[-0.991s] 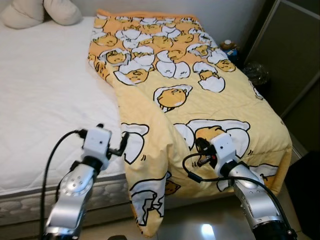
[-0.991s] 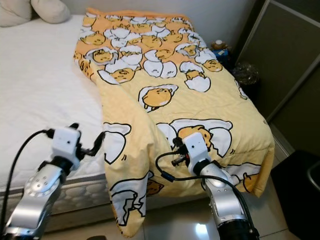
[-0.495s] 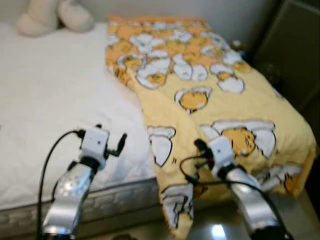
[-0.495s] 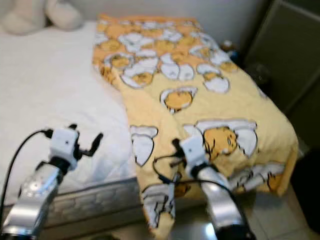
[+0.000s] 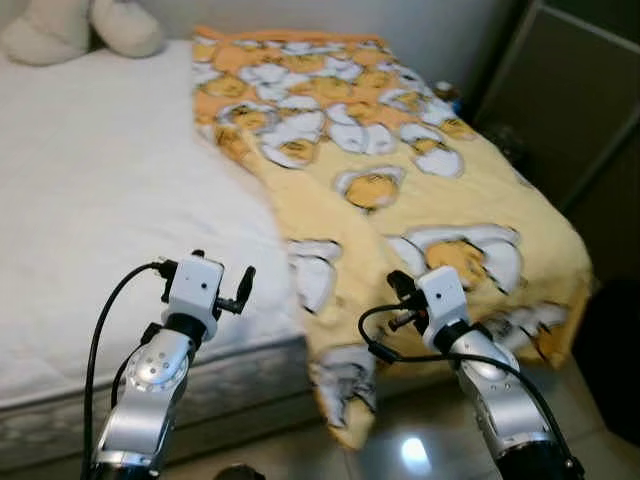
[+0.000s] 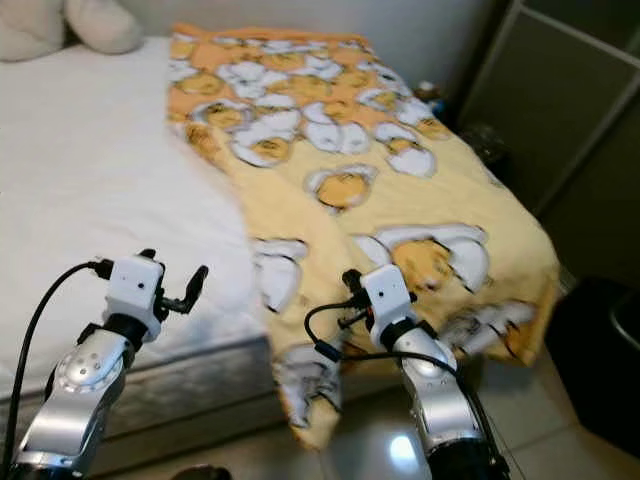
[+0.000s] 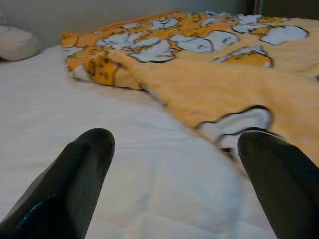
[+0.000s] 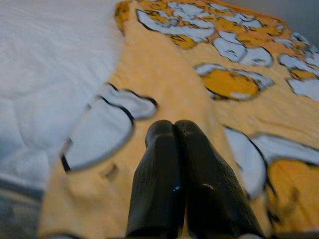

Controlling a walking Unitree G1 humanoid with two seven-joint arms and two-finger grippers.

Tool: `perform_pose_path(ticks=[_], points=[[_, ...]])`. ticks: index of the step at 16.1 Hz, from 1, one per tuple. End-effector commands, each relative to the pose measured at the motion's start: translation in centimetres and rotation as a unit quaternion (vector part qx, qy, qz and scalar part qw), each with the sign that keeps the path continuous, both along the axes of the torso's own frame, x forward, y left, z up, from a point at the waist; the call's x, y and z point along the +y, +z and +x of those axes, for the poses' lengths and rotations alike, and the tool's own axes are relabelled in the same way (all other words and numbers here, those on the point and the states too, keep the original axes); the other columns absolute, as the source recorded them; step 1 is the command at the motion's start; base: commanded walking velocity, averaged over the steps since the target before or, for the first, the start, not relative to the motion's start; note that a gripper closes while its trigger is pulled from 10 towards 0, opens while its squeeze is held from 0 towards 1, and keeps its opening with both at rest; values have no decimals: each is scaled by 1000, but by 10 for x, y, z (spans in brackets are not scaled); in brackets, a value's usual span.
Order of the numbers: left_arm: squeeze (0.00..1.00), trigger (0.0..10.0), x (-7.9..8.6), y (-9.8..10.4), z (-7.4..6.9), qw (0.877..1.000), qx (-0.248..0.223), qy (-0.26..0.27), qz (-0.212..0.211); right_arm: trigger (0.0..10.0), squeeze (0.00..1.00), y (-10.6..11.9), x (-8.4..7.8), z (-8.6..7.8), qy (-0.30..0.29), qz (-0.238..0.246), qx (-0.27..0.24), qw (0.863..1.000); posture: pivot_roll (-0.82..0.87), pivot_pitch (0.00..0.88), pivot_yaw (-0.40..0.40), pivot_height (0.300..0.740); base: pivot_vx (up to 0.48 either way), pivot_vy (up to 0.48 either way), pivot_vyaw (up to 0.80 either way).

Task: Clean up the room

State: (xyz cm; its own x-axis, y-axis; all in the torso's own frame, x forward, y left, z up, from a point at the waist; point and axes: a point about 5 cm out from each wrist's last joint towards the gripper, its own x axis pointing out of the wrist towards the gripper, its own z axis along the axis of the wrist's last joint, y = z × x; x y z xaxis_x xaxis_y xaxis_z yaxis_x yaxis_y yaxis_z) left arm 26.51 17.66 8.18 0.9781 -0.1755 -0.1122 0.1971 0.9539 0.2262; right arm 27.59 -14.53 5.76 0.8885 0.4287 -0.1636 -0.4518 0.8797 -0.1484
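Blanket [image 5: 420,190] on bed [image 5: 90,200], left tool [image 7: 169,199] spread

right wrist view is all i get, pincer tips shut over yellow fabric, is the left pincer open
Observer: Yes, the left pincer is open, over bare white mattress.
Operator: how much of the bed does the blanket cover
Observer: The blanket covers the bed's right side; one corner hangs off the foot toward the floor.
Operator: anything at the head end
Observer: Pale pillows at the far left corner.
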Motion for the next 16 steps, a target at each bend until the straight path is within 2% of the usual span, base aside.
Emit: perform_pose_path(ticks=[1, 6, 7, 9, 10, 11, 12, 14, 16], points=[[0, 10000, -10, 2, 5, 1000, -2, -11, -3, 10000, 0, 2, -11, 3, -11, -8, -1, 1000, 29, 0, -62, 740, 0, -480, 0], [0, 10000, -12, -1, 9, 1000, 1, 8, -8, 10000, 0, 4, -16, 4, -16, -3, 2, 1000, 15, 0, -58, 740, 0, -480, 0], [0, 10000, -11, -2, 9, 1000, -3, 16, -17, 10000, 0, 3, -17, 4, -14, -8, 2, 1000, 15, 0, -58, 740, 0, 0, 0], [0, 10000, -8, -3, 9, 1000, 10, 27, 3, 10000, 0, 2, -16, 1, -12, -6, 7, 1000, 13, 0, -62, 740, 0, 0, 0], [0, 10000, -6, -3, 9, 999, 2, 33, -1, 10000, 0, 1, -15, 1, -12, -5, 10, 1000, 10, 0, -59, 740, 0, 0, 0], [0, 10000, -6, -3, 9, 998, -2, 33, -44, 10000, 0, -13, -17, -5, -35, 25, 35, 998, 1, 0, -48, 740, 0, 0, 0], [0, 10000, -5, -6, 9, 997, 8, 36, -66, 10000, 0, -20, -19, -7, -48, 34, 44, 997, 3, 0, -42, 740, 0, 0, 0], [0, 10000, -2, -14, 7, 998, 18, 38, -54, 10000, 0, -24, -15, -9, -51, 48, 52, 996, -5, 0, -35, 740, 296, 0, 0], [0, 10000, 1, -16, 5, 997, 21, 43, -57, 10000, 0, -20, -8, -9, -30, 56, 50, 997, -7, 0, -30, 740, 240, 0, 0]])
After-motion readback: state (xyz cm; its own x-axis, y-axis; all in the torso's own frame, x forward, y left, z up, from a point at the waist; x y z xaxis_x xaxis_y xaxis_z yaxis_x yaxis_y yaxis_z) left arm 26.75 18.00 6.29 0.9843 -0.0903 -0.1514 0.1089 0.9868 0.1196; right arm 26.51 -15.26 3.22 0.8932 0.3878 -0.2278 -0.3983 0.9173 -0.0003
